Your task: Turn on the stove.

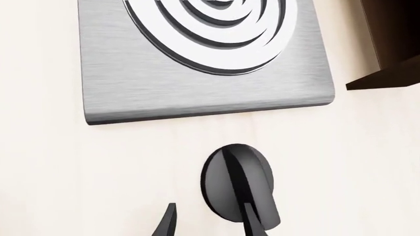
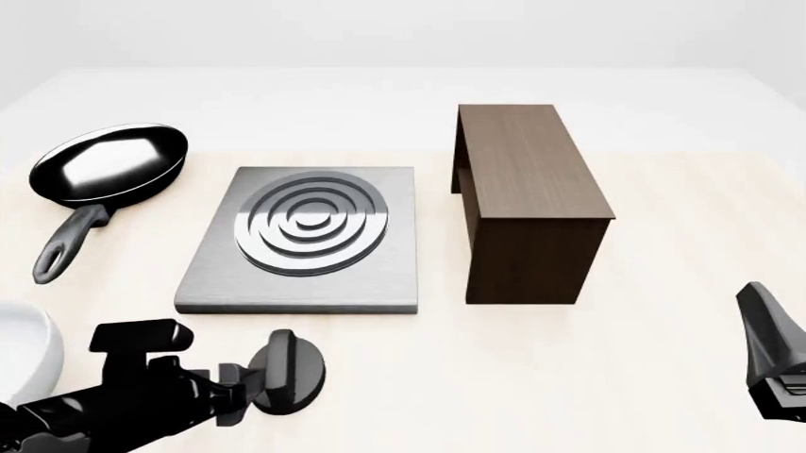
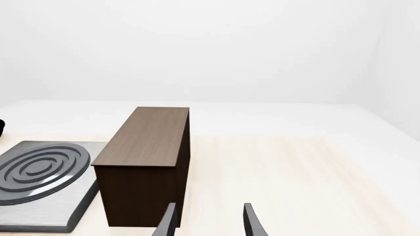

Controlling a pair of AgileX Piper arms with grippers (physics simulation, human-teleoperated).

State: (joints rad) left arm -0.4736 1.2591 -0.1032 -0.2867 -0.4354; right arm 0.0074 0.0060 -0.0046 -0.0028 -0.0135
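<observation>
**Two tools, one at the knob: the turn looks not yet made**

Two arms share the counter (image 2: 655,377), and only the left one is at work. The stove (image 2: 214,278), a grey slab with ringed burner (image 2: 312,229), lies mid-counter between the frying pan (image 2: 111,163) and the tall brown cabinet (image 2: 529,203). Its black knob (image 2: 290,370) sits on the counter just in front of the slab's near edge, apart from it.

The left tool (image 1: 210,223) has its fingers apart, reaching in at the knob. In the left wrist view one finger (image 1: 253,221) overlaps the ridge (image 1: 239,182) while the other stands clear to the side, so the ridge seems to be only partly between them. I cannot tell whether any finger actually touches it.

The right tool (image 3: 208,221) is parked well off to the cabinet's far side, fingers apart and holding nothing.

My reading: the approach is nearly done. Left to do are centring on the ridge, closing on it and twisting. Nothing in the views shows the stove as lit.

A white bowl (image 2: 19,354) edges in at the near left.
</observation>
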